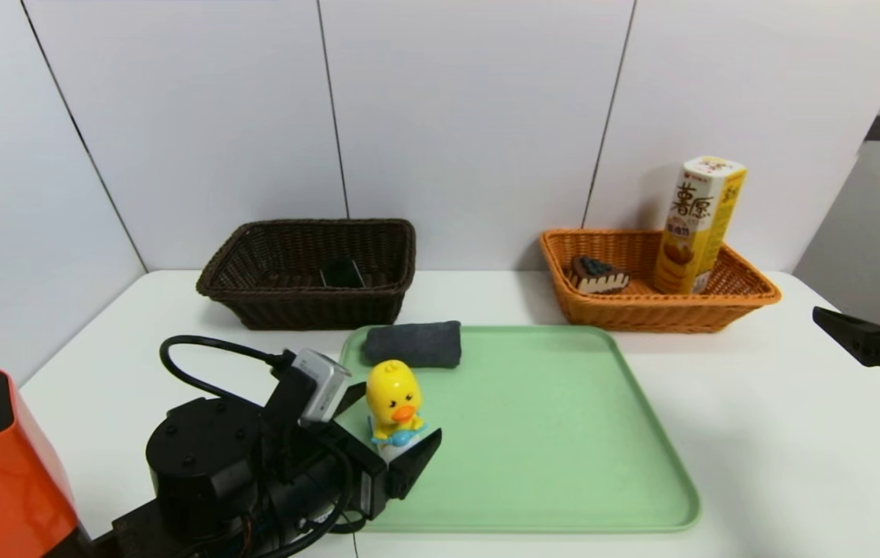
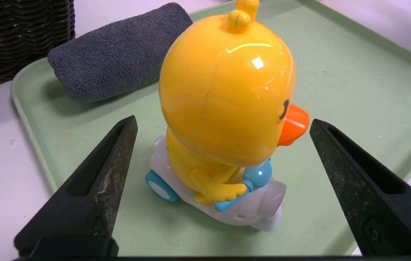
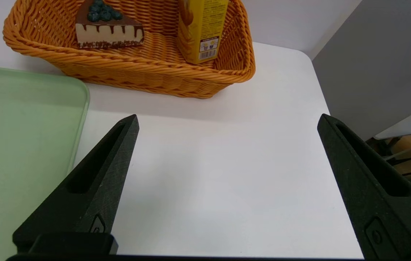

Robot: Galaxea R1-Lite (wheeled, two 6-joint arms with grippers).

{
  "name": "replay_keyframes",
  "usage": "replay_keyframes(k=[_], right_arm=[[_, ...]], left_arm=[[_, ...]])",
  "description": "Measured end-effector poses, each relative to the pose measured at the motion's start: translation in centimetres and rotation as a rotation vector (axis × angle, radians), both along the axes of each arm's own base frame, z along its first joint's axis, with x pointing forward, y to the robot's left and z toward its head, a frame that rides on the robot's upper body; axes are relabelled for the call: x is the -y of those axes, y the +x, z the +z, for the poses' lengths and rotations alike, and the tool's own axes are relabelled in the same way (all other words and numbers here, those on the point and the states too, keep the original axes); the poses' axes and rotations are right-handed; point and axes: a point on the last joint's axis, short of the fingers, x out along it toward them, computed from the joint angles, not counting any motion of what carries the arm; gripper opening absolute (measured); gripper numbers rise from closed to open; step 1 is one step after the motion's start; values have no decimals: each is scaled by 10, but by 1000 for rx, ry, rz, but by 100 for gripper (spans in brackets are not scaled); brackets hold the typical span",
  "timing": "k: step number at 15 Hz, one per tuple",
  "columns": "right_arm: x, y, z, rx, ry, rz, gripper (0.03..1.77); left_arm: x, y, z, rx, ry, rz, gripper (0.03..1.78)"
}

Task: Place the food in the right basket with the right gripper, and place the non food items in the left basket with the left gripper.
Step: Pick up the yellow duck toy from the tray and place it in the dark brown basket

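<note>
1. The left pincer (image 2: 223,125) stands wide open around the yellow duck toy (image 2: 223,98), holding nothing.
2. The duck sits on the green tray (image 1: 548,434), near the rolled cloth (image 1: 413,344).
3. Right pincer (image 3: 227,115): spread, empty, above the counter (image 3: 227,181).

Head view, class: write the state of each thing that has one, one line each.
left gripper: open, around the duck
right gripper: open, empty, over the table
duck toy: upright
cloth: rolled
snack box: upright
</note>
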Motion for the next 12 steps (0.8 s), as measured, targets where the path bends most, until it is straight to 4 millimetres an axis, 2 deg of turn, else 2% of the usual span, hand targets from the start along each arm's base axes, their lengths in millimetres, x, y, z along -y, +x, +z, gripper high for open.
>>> replay_keyframes(k=[8, 9, 12], right_arm=[[0, -4, -1, 3, 0, 0, 170], [0, -5, -1, 4, 0, 0, 170], [0, -7, -1, 8, 0, 0, 170]], left_arm=[[1, 2, 0, 4, -3, 4, 169], [2, 3, 1, 9, -7, 6, 161], [2, 2, 1, 7, -4, 5, 113]])
